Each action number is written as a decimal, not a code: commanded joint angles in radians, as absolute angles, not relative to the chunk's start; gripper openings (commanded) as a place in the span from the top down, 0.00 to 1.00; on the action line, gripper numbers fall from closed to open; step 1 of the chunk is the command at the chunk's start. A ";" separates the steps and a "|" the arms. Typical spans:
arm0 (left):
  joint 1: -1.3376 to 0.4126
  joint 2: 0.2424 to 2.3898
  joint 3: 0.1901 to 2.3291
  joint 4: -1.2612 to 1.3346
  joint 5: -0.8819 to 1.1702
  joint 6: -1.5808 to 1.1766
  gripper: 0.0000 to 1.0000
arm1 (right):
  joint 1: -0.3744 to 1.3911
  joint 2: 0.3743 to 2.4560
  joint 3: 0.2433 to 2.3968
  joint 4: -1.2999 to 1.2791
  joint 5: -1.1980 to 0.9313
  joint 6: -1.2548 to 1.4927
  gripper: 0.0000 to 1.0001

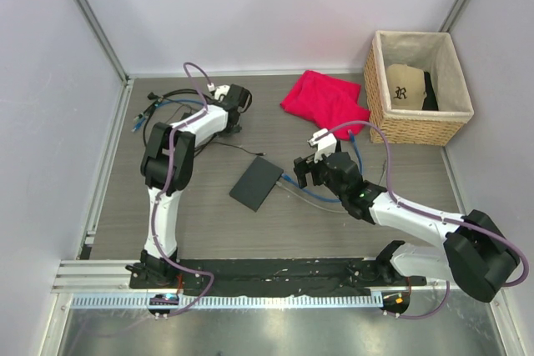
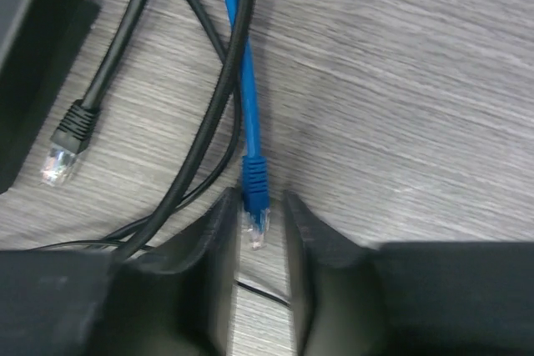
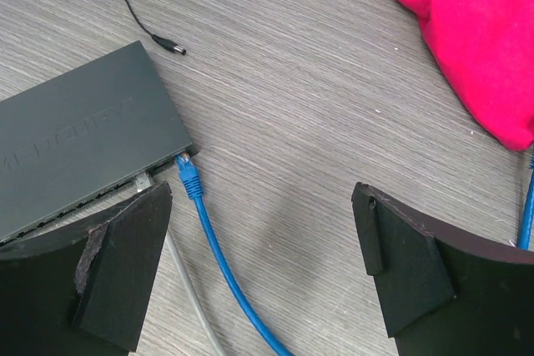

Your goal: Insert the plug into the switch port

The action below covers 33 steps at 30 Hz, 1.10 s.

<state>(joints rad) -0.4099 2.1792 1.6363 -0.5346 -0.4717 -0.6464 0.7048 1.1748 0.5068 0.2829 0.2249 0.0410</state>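
Grey wood-grain laminate covers the table, matte and finely streaked, walled in by pale panels. Near its centre lies the switch, a thin, flat, dark slab with crisp edges. In the right wrist view one blue lead already sits in a socket at the switch's 4 o'clock corner.

At the table's 11 o'clock the left gripper straddles a loose blue plug, clear-tipped with a ribbed, rubbery boot, among glossy black cables. Its jaws stand narrow, close on either side of the plug; whether they pinch it yet I cannot tell. The right gripper hangs at the switch's 3 o'clock, spread wide and holding nothing.

The step in hand looks like picking up the plug. Next would come a firm pinch, a lift, and a carry toward 6 o'clock to a free socket, with the tip lined up square. A soft red cloth lies at 1 o'clock.
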 commanded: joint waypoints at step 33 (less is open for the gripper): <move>-0.692 1.341 1.286 -0.387 0.285 -0.580 0.96 | 0.704 0.650 0.515 -0.044 0.060 0.158 0.03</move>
<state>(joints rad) -0.6777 1.3560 1.4475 -0.4385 0.1822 -0.5903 0.7044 0.6830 0.4881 0.0483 0.1699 0.1463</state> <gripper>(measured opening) 0.042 0.969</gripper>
